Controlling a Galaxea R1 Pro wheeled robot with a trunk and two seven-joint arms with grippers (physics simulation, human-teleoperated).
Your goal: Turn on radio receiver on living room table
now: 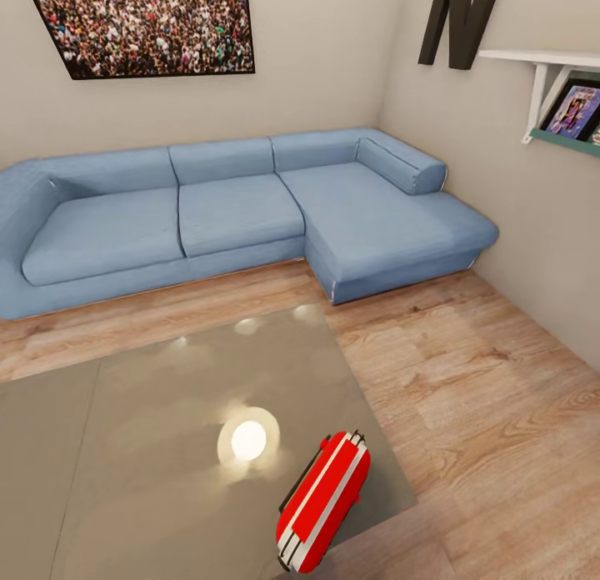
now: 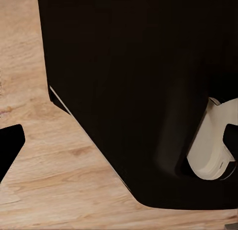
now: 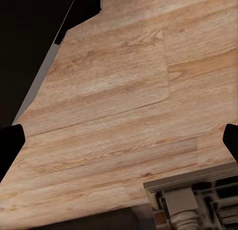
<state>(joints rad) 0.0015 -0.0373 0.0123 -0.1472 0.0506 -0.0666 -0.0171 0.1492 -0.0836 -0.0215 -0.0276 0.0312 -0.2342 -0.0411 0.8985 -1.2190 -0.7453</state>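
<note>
The radio receiver, a bright red box with a white edge band and a thin wire handle, sits at the near right corner of the table, turned diagonally and seen from above. The table's glossy grey top reflects a round lamp glow just left of the radio. In the left wrist view my left gripper is open, its dark fingertips at the frame's edges over wood floor and a dark robot body. My right gripper is open too, fingertips wide apart above bare floor.
A blue L-shaped sofa runs along the back wall beyond the table. A crowd photo, a black letter N and a white shelf hang on the walls. Wood floor lies right of the table. A carved furniture base shows under the right wrist.
</note>
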